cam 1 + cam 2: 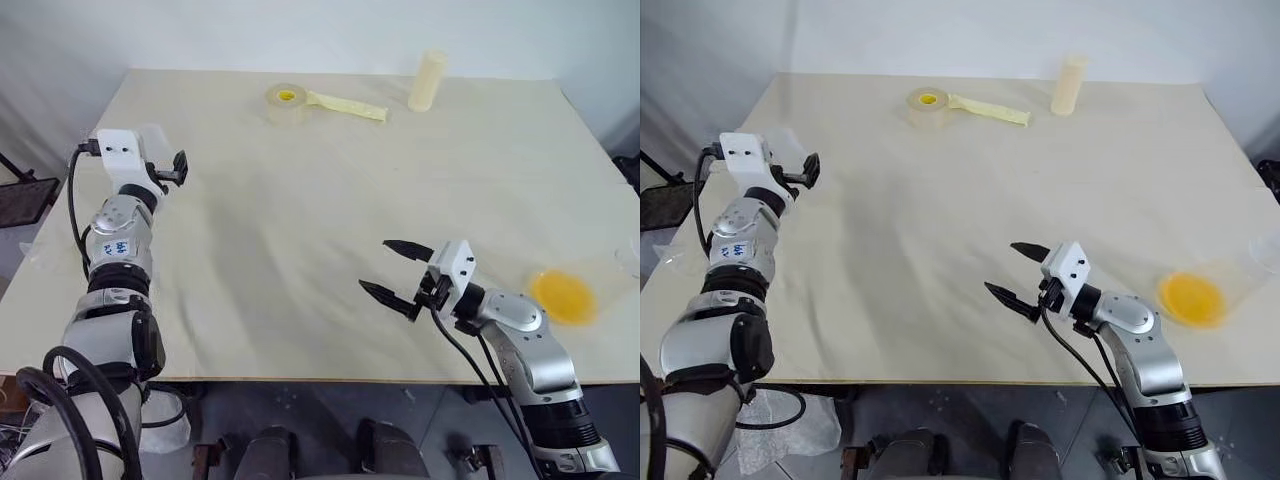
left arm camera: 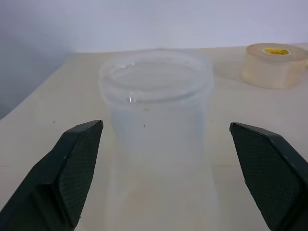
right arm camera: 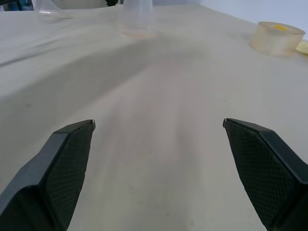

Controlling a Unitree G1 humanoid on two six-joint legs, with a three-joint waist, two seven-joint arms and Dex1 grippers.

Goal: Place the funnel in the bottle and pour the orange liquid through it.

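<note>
Left gripper [image 2: 163, 168] open wide, fingers on either side of the bottle [image 2: 161, 144] at the far left of the table [image 1: 330, 230]; no contact visible on either side. The left wrist view looks at the bottle's neck and open rim, which stands upright between the jaws.

Right gripper [image 1: 398, 275] open, empty, hovering over bare table at near centre-right, well apart from everything.

Orange liquid [image 1: 564, 296] sits at the near right edge, seen through a clear container whose walls barely register.

Handling, judged: the bottle is thin clear plastic, apparently empty, so light and likely to skid or tip if pushed from one side. The smooth wall looks slippery. The neck, below the rim lip, seems the better hold; the flaring base would be too wide and would squeeze the jaws upward. Moderate pressure only, as thin plastic may flex.

The liquid's container should carry a little weight low down; it will slosh if tilted fast.

Hard to make out:
- Funnel: not identified with confidence. A faint clear shape [image 3: 48, 8] stands beside the bottle in the right wrist view; cannot tell whether it is the funnel.
- In the head views the bottle is nearly invisible, partly behind the left wrist.
- Outline of the liquid's container, and a clear object at the right frame edge, cut off.

Tape roll [image 1: 286, 100] and cream cylinder [image 1: 428, 80] stand at the far side.
</note>
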